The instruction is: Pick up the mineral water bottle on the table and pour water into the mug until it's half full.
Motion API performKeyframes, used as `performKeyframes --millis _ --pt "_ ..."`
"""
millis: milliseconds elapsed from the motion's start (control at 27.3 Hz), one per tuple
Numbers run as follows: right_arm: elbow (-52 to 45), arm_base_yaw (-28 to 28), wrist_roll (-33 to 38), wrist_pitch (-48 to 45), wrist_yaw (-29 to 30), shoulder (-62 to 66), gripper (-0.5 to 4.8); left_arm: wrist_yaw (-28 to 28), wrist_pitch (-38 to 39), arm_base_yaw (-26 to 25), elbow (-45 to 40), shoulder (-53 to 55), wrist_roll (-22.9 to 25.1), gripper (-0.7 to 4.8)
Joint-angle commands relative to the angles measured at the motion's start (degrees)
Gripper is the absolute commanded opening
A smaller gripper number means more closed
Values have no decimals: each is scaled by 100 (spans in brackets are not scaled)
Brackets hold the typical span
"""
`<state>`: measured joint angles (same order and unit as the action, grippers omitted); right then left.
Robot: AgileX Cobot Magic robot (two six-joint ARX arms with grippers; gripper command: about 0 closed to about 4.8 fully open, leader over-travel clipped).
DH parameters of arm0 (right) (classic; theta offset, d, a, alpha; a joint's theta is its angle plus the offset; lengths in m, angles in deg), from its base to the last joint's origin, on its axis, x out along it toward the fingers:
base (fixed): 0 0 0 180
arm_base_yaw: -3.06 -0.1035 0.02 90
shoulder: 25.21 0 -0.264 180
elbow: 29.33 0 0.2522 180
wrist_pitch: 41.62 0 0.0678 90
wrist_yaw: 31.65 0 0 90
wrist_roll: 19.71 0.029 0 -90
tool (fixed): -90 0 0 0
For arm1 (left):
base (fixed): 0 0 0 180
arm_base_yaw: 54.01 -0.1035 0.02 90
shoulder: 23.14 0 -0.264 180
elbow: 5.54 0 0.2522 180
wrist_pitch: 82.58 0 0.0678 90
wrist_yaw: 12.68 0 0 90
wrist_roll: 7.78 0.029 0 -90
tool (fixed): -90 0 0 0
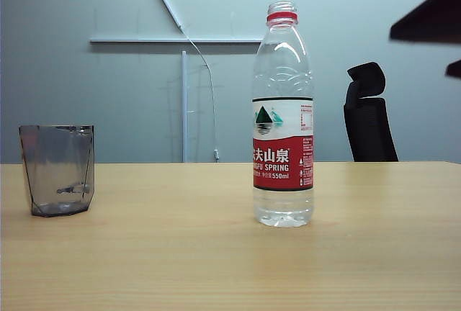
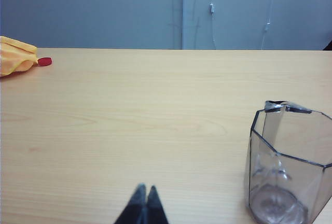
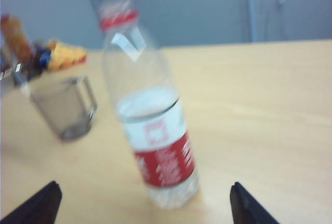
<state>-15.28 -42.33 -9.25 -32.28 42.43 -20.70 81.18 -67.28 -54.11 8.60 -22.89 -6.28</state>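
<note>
While the mineral water bottle [image 1: 283, 116] stands upright and uncapped on the table [image 1: 180, 253], well apart from the mug [image 1: 57, 170], the task remains at its approach stage and no pouring has begun. The right gripper [image 3: 142, 203] faces the bottle with its two fingers spread wide, one to each side of the label and neither touching it. The left gripper [image 2: 142, 208] rests low over the tabletop near the mug, its fingertips pressed together and empty.

The main hazard is the open neck. The bottle appears to hold water [image 3: 148, 105] up to about the top of the label, so a push from one finger before the other makes contact could tip it and spill across the wood. A thin plastic wall also yields under pressure; a hard squeeze could force liquid up and out.

The right wrist view is blurred, so the exact alignment of the fingers with the bottle cannot be confirmed. A grip taken too high, near the shoulder, would likely slip during tilting.

The mug is small, faceted and light; a fast pour could overshoot the half-full mark or splash over the rim. The mug appears empty, and it may slide if struck by the bottle neck.
</note>
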Motion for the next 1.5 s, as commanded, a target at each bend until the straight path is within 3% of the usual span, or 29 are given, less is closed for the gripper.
performKeyframes --millis 37,220,329,439,622,769,1025,1501 --pt "-13 -409 -205 -420 -297 654 479 -17 28 4 13 9 2 -2" --pt "-4 -245 -472 -2048 -391 2424 479 -22 92 4 13 9 2 -2" --pt "7 50 -472 -3270 291 3676 479 -17 101 4 13 9 2 -2" --pt "170 105 -474 -3930 409 4629 479 -24 98 2 13 9 2 -2" --pt "896 116 -581 -4448 398 6245 479 -20 96 4 13 9 2 -2" --pt "1357 125 -595 -4881 -116 7208 479 -17 98 4 13 9 2 -2" --pt "1547 131 -597 -5888 -26 8133 479 -17 101 2 13 9 2 -2" --pt "2129 181 -595 -6033 -153 9031 479 -17 101 4 13 9 2 -2"
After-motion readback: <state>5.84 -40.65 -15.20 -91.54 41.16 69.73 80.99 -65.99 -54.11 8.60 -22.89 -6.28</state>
